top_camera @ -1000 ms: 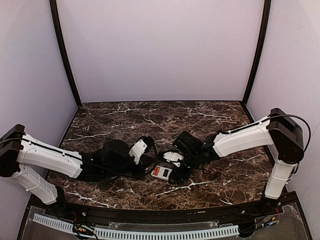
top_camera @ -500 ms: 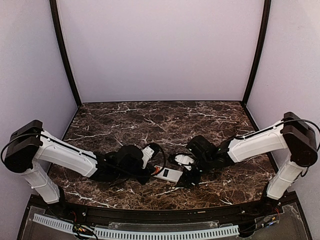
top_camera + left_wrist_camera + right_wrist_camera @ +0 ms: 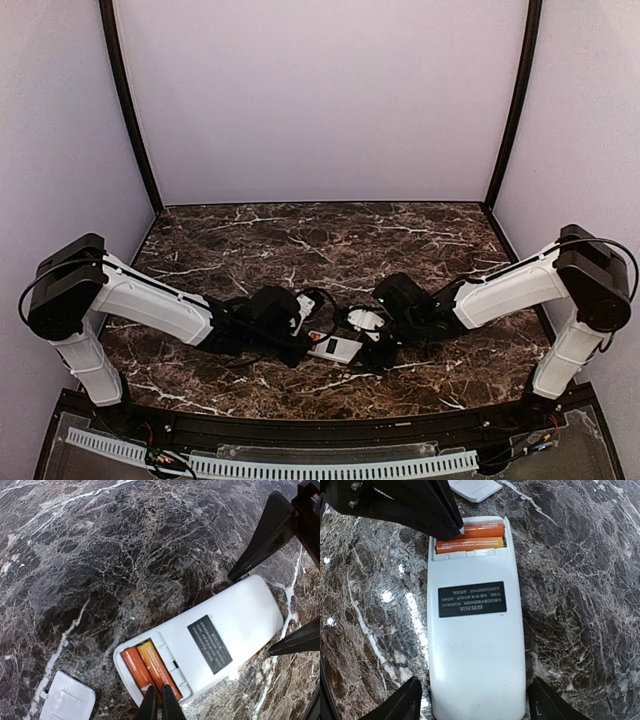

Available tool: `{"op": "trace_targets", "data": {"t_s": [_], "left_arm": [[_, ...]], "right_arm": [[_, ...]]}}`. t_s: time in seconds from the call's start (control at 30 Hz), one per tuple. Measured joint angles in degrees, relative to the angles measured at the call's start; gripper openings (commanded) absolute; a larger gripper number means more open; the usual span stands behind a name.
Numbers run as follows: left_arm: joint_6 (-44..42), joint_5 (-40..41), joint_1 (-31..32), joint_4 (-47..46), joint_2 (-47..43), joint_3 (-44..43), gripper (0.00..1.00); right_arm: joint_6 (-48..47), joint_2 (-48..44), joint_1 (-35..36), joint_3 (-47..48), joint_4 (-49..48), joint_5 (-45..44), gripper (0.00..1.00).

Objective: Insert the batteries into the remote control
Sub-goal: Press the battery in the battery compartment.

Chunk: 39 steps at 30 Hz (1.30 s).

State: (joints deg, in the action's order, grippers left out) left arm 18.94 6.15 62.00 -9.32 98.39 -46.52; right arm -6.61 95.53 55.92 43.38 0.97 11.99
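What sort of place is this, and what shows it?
Probably a robot test booth: plain lilac walls with black corner posts enclose a marble-look table, and two white robot arms bolted at its near edge reach over a remote.

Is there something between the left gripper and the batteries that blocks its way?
Nothing visible. The left gripper, shut, is right at the batteries, which lie side by side in the open compartment of the remote control. The cover plate lies apart.
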Motion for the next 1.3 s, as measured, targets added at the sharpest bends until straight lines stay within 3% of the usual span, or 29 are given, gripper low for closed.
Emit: {"op": "trace_targets", "data": {"t_s": [0.23, 0.4, 0.57, 0.73, 0.93, 1.13, 1.3], "left_arm": [[-0.09, -0.87, -0.17, 1.38, 1.75, -1.97, 0.03], [-0.94, -1.22, -0.17, 2.38, 2.97, -3.65, 0.02], [-2.16, -1.68, -0.31, 4.09, 3.19, -4.5, 0.05], [-2.64, -2.56, -0.83, 5.07, 2.8, -4.74, 0.25], [-3.74, -5.79, -5.68, 9.99, -1.68, -4.66, 0.45], [-7.41, -7.19, -10.84, 15.45, -8.39, -4.87, 0.49], [-11.52, -9.35, -12.24, 21.05, -8.09, -4.87, 0.46]], "right_arm": [[-0.35, 1.14, 0.0, 0.79, -0.94, -0.04, 0.63], [-0.61, 1.66, -0.09, 1.31, -0.9, -0.04, 0.52], [-1.03, 1.73, -0.09, 1.62, -0.42, -0.07, 0.51], [-1.03, 1.77, -0.11, 1.75, -0.15, -0.24, 0.57], [-0.28, 2.01, -0.57, 2.47, 0.57, -0.85, 0.73], [0.26, 1.62, -1.03, 2.67, 1.36, -2.49, 0.87], [0.48, -2.38, -1.44, 2.19, 3.13, -3.32, 0.97]]}}
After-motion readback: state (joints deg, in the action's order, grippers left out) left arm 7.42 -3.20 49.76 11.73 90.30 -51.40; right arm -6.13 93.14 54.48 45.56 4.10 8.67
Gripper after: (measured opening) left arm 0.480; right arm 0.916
